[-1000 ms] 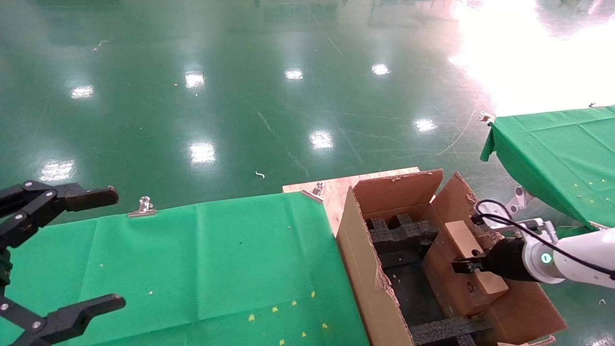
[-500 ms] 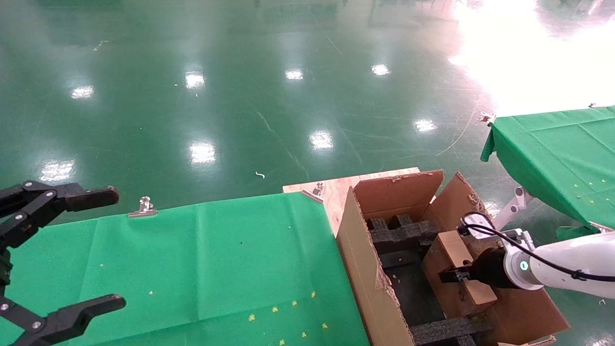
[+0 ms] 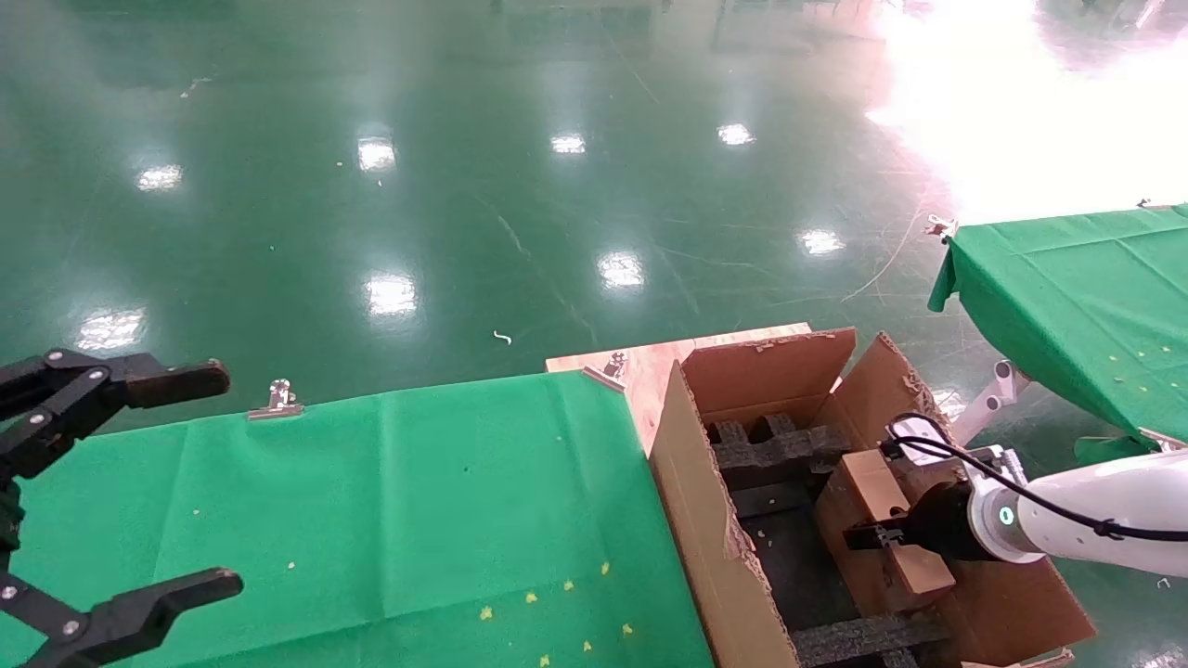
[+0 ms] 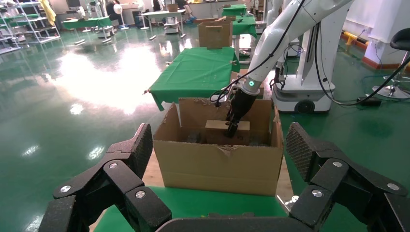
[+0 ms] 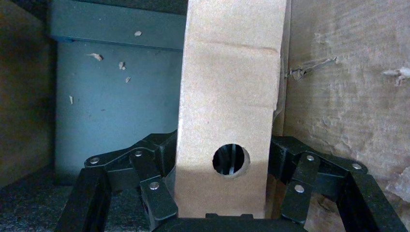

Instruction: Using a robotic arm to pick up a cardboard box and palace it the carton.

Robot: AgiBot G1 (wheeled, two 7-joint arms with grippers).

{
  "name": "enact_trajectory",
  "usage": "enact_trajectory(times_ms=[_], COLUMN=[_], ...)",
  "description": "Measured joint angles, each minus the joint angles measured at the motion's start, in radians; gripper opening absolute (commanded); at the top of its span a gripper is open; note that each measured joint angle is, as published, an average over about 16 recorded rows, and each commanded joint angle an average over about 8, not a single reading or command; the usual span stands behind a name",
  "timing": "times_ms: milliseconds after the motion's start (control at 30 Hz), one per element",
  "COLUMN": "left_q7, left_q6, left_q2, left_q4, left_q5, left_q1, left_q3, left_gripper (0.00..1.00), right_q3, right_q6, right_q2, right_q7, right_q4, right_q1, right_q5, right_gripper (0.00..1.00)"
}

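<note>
No readable print. Right pincer [image 3: 877, 538] is clamping the one cardboard box [image 3: 882, 520] inside the one carton [image 3: 715, 520], at 4 o'clock. Left pincer [image 3: 111, 492] is idling wide open, empty, at 8 o'clock.

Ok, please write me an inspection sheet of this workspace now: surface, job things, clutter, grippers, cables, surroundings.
Surface: green cloth-covered table, held by a metal binder clip.
Job things: small brown cardboard box is inside the large brown corrugated carton, beside black foam dividers.
Clutter: yellow specks on the cloth; pale crumbs on the carton's dark floor.
Grippers: right gripper is shut on the small box, one finger on each side; left gripper is open, empty, over the table's left end.
Cables: black cable runs along the white right arm.
Surroundings: glossy green floor; second green-clothed table on the right.
</note>
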Motion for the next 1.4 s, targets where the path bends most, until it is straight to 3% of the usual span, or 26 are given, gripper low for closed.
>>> enact_trajectory(times_ms=[1400], left_q7=[0.001], left_q6=[0.000], left_q2=[0.000], left_q4=[0.000], left_q5=[-0.001], left_q1=[0.000], left_q3=[0.001], left_gripper=[1.00], right_q3=[0.007], right_q6=[-0.025], right_q2=[0.026], right_q7=[-0.006], right_q4=[0.035], right_q1=[0.062], right_q5=[-0.024], right_gripper=[1.00])
